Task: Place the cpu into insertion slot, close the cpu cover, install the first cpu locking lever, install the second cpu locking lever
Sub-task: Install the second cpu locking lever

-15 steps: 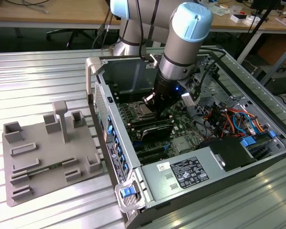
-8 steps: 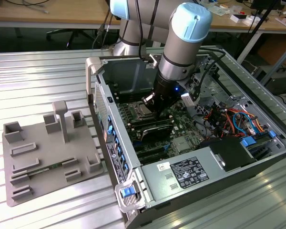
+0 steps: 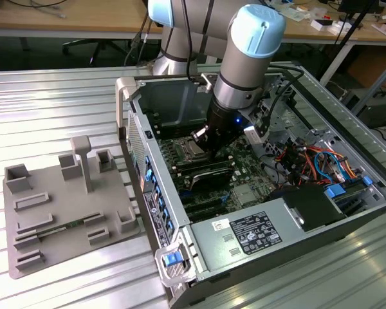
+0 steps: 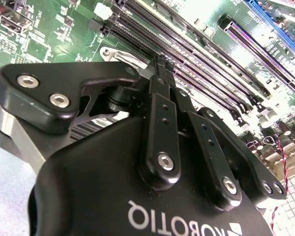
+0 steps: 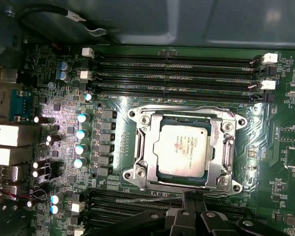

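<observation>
1. The first wrist view showed the small square cpu with its silver-grey metal top seated in the square, silver-rimmed insertion slot, with the thin silver cpu cover frame lying flat around it.
2. The exterior view showed the open grey computer case on the ribbed metal tabletop, beside a grey plastic fixture tray.
3. In the second wrist view the black pincer had its fingers pressed together to a narrow tip, holding nothing, just beside the socket's edge near the long black memory slots.
</observation>
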Robot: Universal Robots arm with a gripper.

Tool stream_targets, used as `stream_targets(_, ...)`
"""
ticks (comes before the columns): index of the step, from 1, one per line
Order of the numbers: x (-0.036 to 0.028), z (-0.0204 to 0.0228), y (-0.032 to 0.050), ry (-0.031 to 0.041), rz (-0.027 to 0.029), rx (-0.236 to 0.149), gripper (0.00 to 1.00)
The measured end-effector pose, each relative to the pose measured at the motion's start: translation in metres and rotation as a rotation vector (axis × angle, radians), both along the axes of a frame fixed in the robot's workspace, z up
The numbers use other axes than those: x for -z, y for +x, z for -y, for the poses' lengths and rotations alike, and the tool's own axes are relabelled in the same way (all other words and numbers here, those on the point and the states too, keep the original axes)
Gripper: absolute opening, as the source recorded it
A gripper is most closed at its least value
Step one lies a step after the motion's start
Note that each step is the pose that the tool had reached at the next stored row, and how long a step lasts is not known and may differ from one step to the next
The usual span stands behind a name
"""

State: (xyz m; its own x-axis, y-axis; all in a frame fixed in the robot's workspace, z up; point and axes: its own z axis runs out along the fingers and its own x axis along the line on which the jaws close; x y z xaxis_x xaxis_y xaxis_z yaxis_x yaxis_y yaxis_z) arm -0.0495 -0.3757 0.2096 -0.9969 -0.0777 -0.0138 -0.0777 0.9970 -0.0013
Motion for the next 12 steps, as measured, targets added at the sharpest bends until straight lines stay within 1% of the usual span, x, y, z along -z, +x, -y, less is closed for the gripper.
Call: stream_targets(12, 0.0027, 0.0000, -0.0012, -0.0001, 0.0000, 0.000, 0.11)
